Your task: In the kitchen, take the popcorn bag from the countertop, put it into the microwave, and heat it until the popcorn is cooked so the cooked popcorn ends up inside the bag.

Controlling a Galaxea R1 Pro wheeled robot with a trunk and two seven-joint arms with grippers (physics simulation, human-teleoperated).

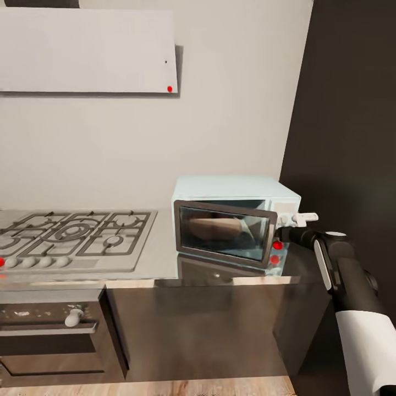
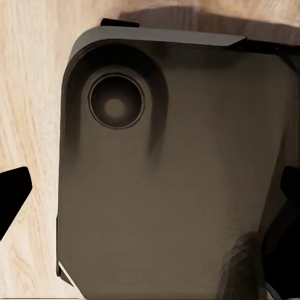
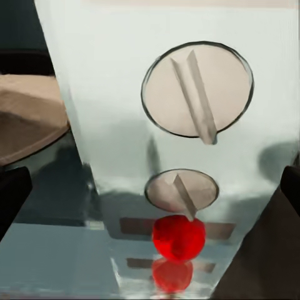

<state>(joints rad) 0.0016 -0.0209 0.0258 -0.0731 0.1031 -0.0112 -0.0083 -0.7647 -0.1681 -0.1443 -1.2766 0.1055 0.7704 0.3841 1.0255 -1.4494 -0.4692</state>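
So we've got our right gripper parked right up against the control panel of the small pale mint-blue box microwave, which makes sense to us: the tan-brown burlap-like popcorn bag is already sitting inside, visible through the dark glass door, so the knobs are the next thing to deal with. The door looks swung slightly ajar, not flush with the body, and we'd guess it needs pushing shut before any heating starts.

From the right wrist camera, the large round white knob with its raised straight ridge sits dead ahead, a smaller white knob below it and a glossy red dot next along. The dark fingertips sit wide at the frame edges, so the fingers are spread apart and holding nothing. The panel is smooth and shiny, so those ridges are the only real grip points.

The microwave stands on the grey, glossy steel-like countertop, next to the gas hob with grey grates.

Left gripper: the wrist camera there just looks at a dark matte rounded panel over pale wood flooring, and we can't tell whether it's open or closed.
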